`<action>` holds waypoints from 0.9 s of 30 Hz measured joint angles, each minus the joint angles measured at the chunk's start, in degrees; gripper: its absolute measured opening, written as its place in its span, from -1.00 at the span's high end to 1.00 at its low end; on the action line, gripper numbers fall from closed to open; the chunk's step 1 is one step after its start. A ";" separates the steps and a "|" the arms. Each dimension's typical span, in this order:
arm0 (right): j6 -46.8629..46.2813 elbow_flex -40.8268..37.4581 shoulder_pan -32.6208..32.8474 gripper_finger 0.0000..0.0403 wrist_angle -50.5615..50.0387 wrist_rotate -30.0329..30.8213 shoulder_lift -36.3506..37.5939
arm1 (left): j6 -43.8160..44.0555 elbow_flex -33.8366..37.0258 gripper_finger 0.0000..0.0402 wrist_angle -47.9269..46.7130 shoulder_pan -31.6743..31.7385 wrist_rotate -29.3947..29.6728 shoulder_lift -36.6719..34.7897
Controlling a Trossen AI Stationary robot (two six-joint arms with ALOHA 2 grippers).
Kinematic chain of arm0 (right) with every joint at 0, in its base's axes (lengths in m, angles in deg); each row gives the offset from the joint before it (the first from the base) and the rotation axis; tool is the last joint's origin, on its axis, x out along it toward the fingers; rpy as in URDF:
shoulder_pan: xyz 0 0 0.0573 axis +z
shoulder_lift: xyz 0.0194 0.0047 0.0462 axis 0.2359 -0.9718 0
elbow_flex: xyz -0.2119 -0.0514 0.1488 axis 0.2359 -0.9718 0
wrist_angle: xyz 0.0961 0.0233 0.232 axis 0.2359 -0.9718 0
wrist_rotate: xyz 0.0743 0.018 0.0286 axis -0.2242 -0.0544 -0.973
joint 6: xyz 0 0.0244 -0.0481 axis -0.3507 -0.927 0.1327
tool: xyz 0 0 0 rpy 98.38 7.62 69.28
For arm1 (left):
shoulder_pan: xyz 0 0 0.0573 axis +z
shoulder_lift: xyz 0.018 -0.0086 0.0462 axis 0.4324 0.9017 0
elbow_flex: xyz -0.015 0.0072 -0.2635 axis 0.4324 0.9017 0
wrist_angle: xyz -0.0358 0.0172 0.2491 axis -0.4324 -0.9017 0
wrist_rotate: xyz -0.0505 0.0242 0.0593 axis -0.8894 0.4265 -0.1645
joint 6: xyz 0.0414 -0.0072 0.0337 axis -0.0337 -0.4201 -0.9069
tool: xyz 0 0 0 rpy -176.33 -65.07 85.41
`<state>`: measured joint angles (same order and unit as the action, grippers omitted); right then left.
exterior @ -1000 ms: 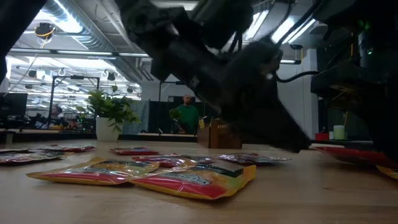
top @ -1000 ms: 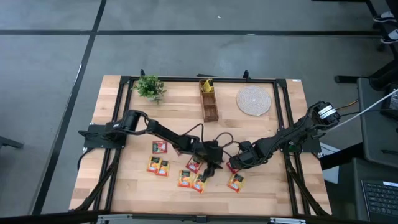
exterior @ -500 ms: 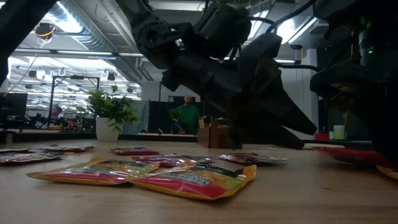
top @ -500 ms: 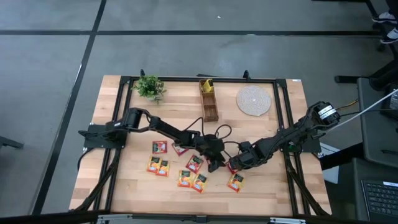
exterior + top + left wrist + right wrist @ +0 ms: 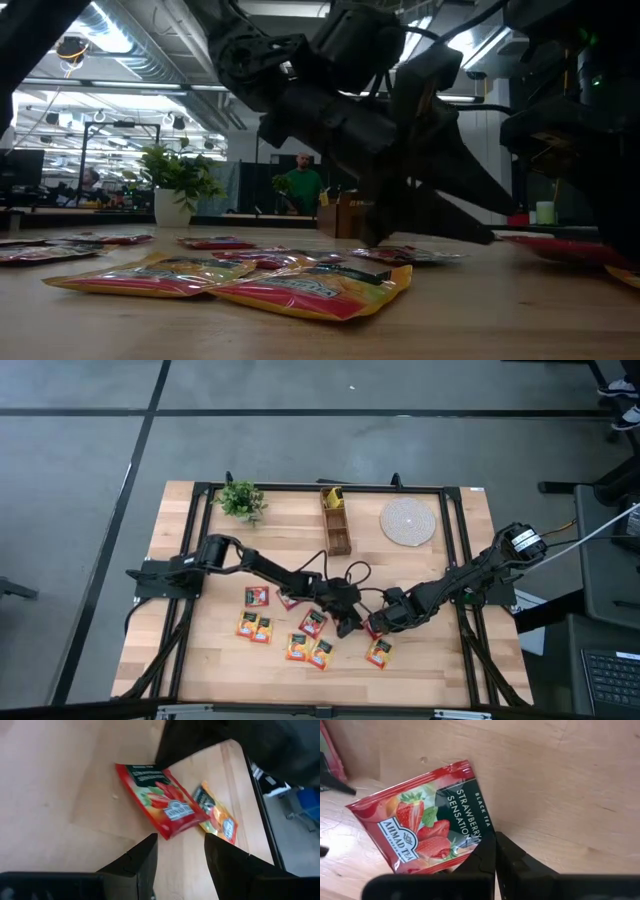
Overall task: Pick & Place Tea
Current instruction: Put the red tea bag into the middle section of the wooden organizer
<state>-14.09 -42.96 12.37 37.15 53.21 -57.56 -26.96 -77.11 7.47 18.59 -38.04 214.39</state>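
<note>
Two grippers low mid-table: my right gripper [image 5: 495, 851] pinches the red strawberry sachet [image 5: 425, 827] by its edge, left gripper [image 5: 180, 851] parted, empty. I'd lift straight up, slowly, so that thin corner grip doesn't slip.

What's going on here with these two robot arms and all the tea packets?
Both arms meet over the table's middle. The right gripper is shut on the corner of a red strawberry black tea sachet, which is just above the wood. The left gripper, fingers apart and empty, points at that same sachet. Other sachets lie scattered nearby; the wooden holder stands behind.

Sachets [image 5: 300, 630] front-centre on table [image 5: 450, 660]; plant [image 5: 240, 499] behind.
</note>
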 joint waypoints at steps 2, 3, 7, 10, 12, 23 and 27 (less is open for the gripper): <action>0.00 0.00 0.00 0.98 0.00 0.06 0.00 | 1.19 0.00 0.22 -0.04 0.43 0.19 0.00; 0.00 0.00 0.00 0.98 0.00 0.08 0.00 | 1.78 0.00 0.22 -0.03 0.65 0.30 0.00; 0.01 0.00 0.00 0.98 0.01 0.34 0.00 | 2.07 0.00 0.22 0.05 1.29 0.31 0.00; 0.02 0.02 0.00 0.98 0.07 0.47 0.00 | 2.05 0.00 0.22 0.14 1.22 0.21 0.00; 0.04 0.02 0.00 0.98 0.13 0.63 0.00 | 1.33 0.00 0.22 0.51 1.08 0.25 0.11; 0.04 0.02 0.00 0.98 0.35 0.78 0.00 | 1.26 -0.22 0.22 4.84 0.68 -0.26 2.08; 0.28 0.02 0.00 0.98 0.41 0.80 0.00 | 0.89 -0.20 0.22 4.30 0.69 -4.94 2.08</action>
<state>-13.81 -42.94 12.37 37.56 54.01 -57.56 -26.07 -77.31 11.77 19.28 -42.98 216.46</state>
